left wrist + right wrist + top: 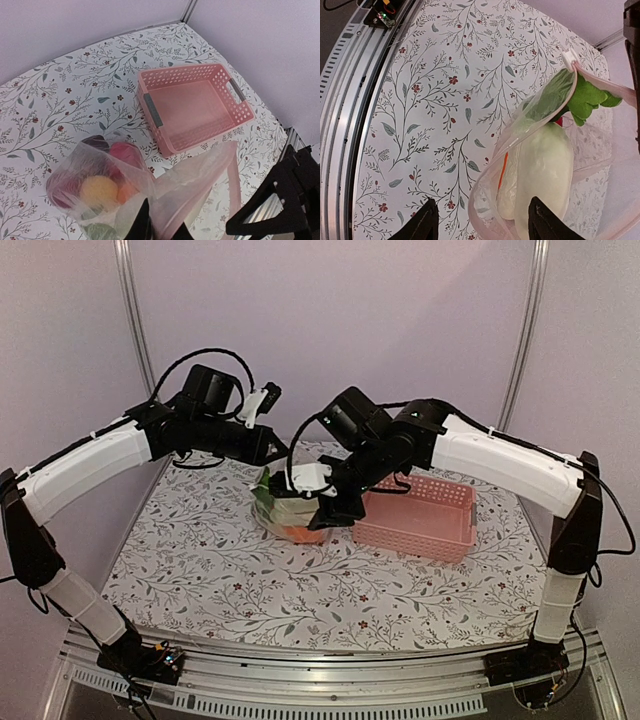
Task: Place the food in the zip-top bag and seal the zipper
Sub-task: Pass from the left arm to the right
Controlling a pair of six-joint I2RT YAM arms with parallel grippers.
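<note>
Plastic film this thin is what you are dealing with: the bag [192, 182] is clear, crinkly and limp, and it will fold, slide and sag wherever you do not support it. It rests on the table [420, 100] just beside the pink basket [180, 72], bulging with the food [100, 190]. Those toys look light, but the round ones will likely roll and drag the film with them.

Your left gripper [161, 231] is clenched on a gathered fold of film near the mouth, holding that side up. Your right gripper [482, 222] has its fingers spread apart and grasps nothing. The bag's lower end and the white oblong [545, 165] lie between them, but I cannot tell whether either finger touches the film.

Take hold at the zipper [602, 80], the stiffer pinkish strip along the mouth. It is the one part firm enough to pinch and pull straight, and its white tab sits at the near end. Mind the green leaf [587, 97]: it pokes out across the mouth. It looks soft, so it should push in easily, yet it would probably jam the seal if left there.
</note>
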